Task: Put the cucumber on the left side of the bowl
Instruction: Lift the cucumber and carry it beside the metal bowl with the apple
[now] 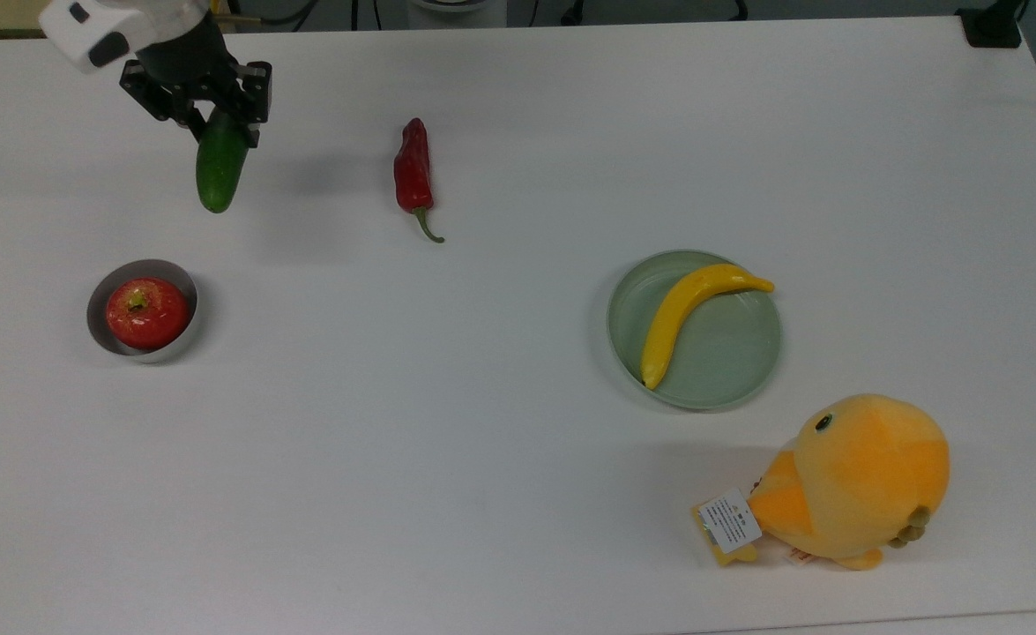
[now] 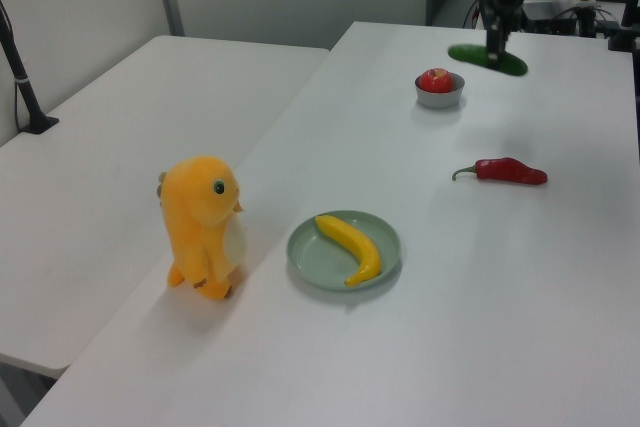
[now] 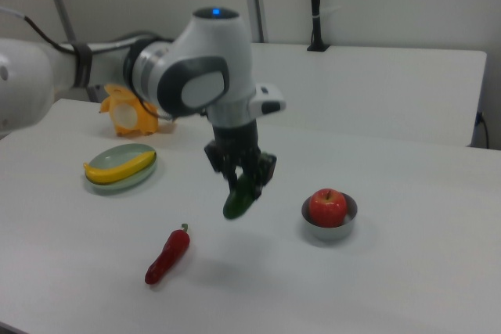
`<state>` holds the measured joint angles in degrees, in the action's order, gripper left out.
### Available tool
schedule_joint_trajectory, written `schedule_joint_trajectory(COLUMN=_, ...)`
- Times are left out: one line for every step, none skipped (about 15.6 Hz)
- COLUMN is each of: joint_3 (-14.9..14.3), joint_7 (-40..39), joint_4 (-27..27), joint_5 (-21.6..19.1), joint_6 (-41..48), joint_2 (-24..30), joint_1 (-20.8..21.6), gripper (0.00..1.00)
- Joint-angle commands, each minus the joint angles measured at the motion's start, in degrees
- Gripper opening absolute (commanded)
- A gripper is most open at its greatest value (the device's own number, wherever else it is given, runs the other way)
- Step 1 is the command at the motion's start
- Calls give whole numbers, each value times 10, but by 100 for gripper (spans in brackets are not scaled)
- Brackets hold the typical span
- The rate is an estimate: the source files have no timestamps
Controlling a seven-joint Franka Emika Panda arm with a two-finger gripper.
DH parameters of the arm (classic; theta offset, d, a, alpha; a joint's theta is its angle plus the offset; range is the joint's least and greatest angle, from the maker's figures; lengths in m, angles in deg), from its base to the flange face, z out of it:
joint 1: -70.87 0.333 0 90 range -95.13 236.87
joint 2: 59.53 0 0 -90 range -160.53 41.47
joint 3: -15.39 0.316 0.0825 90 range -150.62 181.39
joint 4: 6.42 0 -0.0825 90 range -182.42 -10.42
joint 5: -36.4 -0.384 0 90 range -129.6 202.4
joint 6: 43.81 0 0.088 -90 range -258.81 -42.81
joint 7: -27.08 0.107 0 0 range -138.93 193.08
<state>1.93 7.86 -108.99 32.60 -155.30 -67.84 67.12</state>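
Observation:
My gripper (image 1: pixel 211 115) is shut on the middle of the dark green cucumber (image 1: pixel 219 165) and holds it in the air above the table. In the right view the cucumber (image 3: pixel 239 199) hangs below the gripper (image 3: pixel 243 177), clear of the tabletop and left of the bowl. The left view has the cucumber (image 2: pixel 488 57) slanted under the gripper (image 2: pixel 494 50), beyond the bowl. The small silvery metal bowl (image 1: pixel 100 304) holds a red apple (image 1: pixel 146 312) and sits near the top view's left edge; bowl (image 2: pixel 440 98), bowl (image 3: pixel 315 224).
A red chili pepper (image 1: pixel 413 173) lies in the top view's upper middle. A pale green dish (image 1: pixel 729 362) with a yellow banana (image 1: pixel 683 314) sits to the right. An orange plush bird (image 1: pixel 857 481) stands near the front right edge.

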Motion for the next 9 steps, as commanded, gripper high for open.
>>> schedule_joint_trajectory(joint_3=2, joint_7=-2, joint_4=126, joint_5=-48, joint_6=48, joint_2=-77, joint_1=4, gripper=0)
schedule_joint_trajectory(joint_3=9, joint_7=-1, joint_4=151, joint_5=-52, joint_6=48, joint_2=-99, joint_1=4, gripper=0)
schedule_joint_trajectory(joint_3=13, joint_7=0, joint_4=169, joint_5=-53, joint_6=48, joint_2=-118, joint_1=4, gripper=0)
schedule_joint_trajectory(joint_3=17, joint_7=-1, joint_4=176, joint_5=-53, joint_6=46, joint_2=-132, joint_1=3, gripper=0)
schedule_joint_trajectory(joint_3=20, joint_7=-1, joint_4=184, joint_5=-54, joint_6=42, joint_2=-147, joint_1=3, gripper=0)
schedule_joint_trajectory(joint_3=25, joint_7=-3, joint_4=195, joint_5=-54, joint_6=42, joint_2=-166, joint_1=3, gripper=0)
schedule_joint_trajectory(joint_3=28, joint_7=-3, joint_4=203, joint_5=-53, joint_6=41, joint_2=-183, joint_1=3, gripper=0)
schedule_joint_trajectory(joint_3=30, joint_7=-5, joint_4=208, joint_5=-53, joint_6=41, joint_2=-197, joint_1=3, gripper=0)
schedule_joint_trajectory(joint_3=31, joint_7=-6, joint_4=210, joint_5=-52, joint_6=40, joint_2=-208, joint_1=3, gripper=0)
